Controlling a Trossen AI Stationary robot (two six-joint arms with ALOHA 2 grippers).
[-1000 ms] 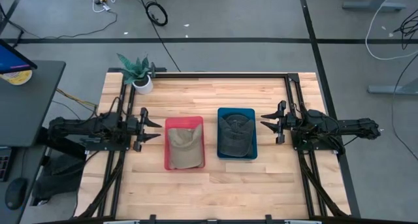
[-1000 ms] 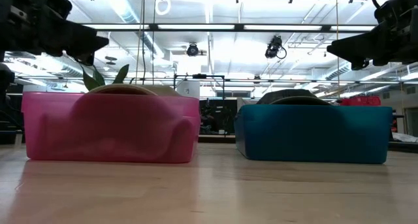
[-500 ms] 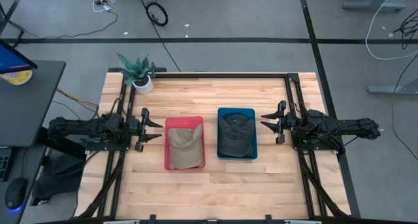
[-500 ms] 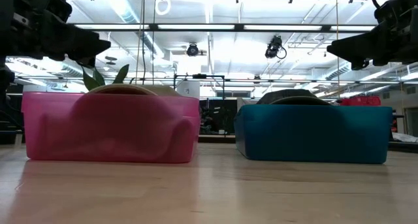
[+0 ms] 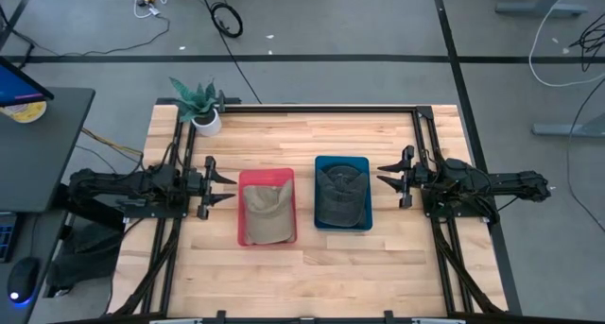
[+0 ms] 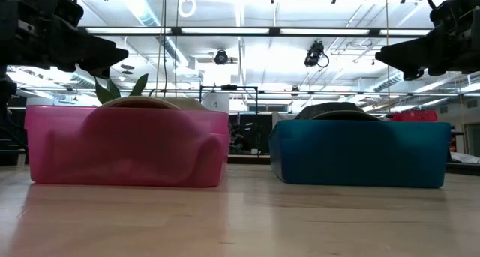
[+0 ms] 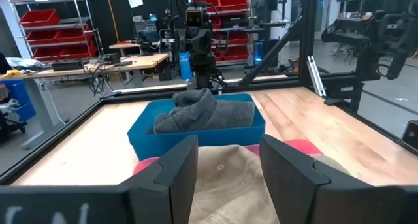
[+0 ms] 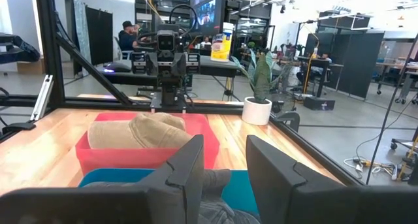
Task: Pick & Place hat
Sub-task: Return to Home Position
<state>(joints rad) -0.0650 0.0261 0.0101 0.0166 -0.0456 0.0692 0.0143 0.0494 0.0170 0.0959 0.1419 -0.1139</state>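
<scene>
A tan hat [image 5: 267,211] lies in the pink bin [image 5: 244,237]; a dark grey hat [image 5: 341,196] lies in the blue bin [image 5: 319,162]. The two bins stand side by side at the table's middle. My left gripper [image 5: 224,181] hovers open just left of the pink bin, above its rim height [image 6: 112,56]. My right gripper [image 5: 386,175] hovers open just right of the blue bin, also raised [image 6: 386,56]. The left wrist view shows the tan hat [image 7: 222,178] close below the fingers; the right wrist view shows the tan hat [image 8: 140,132] beyond the blue bin.
A potted plant [image 5: 200,105] stands at the table's far left corner. A dark frame rail [image 5: 321,108] runs along the far edge and down both sides. Bare wood lies in front of the bins toward the near edge [image 5: 312,277]. A person sits in the room beyond [image 8: 128,38].
</scene>
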